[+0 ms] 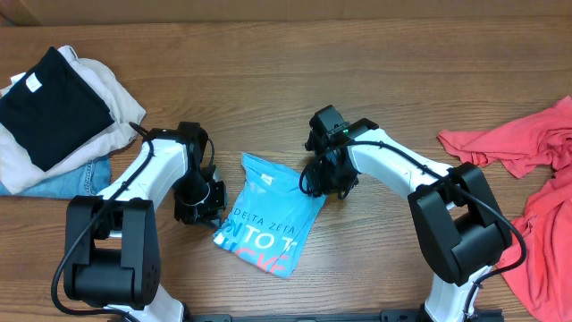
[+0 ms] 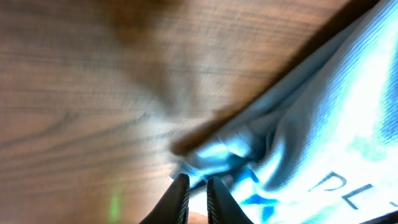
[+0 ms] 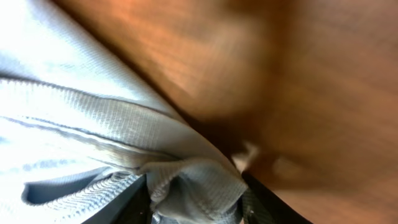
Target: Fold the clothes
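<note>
sky-blue t-shirt (image 1: pixel 268 215) lies folded small at mid table (image 1: pixel 357 54), between the two arms, white and red lettering face up on its near half. left gripper (image 1: pixel 201 201) is down at the shirt's left edge. in the left wrist view its fingers (image 2: pixel 180 196) are almost pressed together with only a thin slit, tips right at a crumpled bit of the blue hem; can't tell if cloth is actually nipped in there. right gripper (image 1: pixel 326 183) is down at the shirt's far right corner. in the right wrist view its fingers (image 3: pixel 134 202) stand part-spread with a bunched fold of the blue knit filling the gap between them, so it's pinching the shirt. coral-red t-shirt (image 1: pixel 536 179) lies crumpled and unfolded at the right edge of the table, well apart from both grippers. far left: a pile with a black garment (image 1: pixel 49 103) on top of cream cloth (image 1: pixel 103 85), denim-blue cloth (image 1: pixel 67 179) poking out under it.
</note>
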